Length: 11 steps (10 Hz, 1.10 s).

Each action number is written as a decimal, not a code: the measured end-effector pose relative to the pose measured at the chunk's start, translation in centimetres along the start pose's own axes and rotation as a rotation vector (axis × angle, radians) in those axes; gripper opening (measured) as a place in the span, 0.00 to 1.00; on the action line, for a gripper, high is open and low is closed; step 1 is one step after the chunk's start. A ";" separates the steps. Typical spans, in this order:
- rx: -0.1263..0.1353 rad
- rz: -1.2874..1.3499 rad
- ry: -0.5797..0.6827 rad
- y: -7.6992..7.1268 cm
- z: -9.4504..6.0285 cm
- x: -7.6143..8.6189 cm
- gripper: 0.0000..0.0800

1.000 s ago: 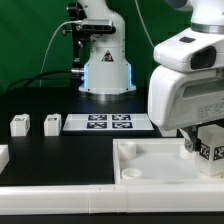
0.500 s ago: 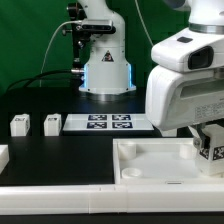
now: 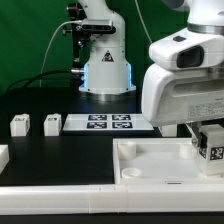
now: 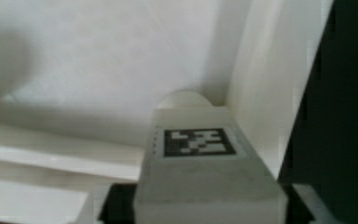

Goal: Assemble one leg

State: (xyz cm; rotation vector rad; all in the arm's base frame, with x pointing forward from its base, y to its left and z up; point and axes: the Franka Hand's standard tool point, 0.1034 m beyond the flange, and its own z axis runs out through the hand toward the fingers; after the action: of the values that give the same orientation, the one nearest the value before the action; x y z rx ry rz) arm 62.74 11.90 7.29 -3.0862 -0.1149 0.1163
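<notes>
The arm reaches down at the table's (image 3: 60, 150) edge on the exterior view's right. Its gripper (image 3: 206, 141) is clamped on one leg (image 3: 212, 152) over the single white tray (image 3: 150, 165). A second leg (image 3: 19, 125) and a third leg (image 3: 51, 124) stand near the opposite edge, beside one marker board (image 3: 110, 123). The tabletop is black and the curtain (image 3: 30, 40) green.

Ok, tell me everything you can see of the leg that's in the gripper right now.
The leg is a small white block-shaped peg, plastic by its look, with square black-and-white tags on more than one face that show in both views. It hangs roughly upright in the gripper, whose fingers clamp its sides, at the exterior view's right, over the large white tray-like piece. In the wrist view its far end looks square and points down near one of the tray's walls. Whether it touches the tray cannot be told.
</notes>
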 end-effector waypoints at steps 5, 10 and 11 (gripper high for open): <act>0.001 0.668 0.004 0.0 0.0 0.1 0.37; 0.008 1.252 -0.001 -0.3 0.0 0.0 0.37; 0.011 1.360 -0.005 -0.4 0.0 0.0 0.37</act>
State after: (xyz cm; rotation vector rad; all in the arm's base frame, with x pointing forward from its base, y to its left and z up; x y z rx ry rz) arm 62.69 12.30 7.27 -2.5096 1.8805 0.1499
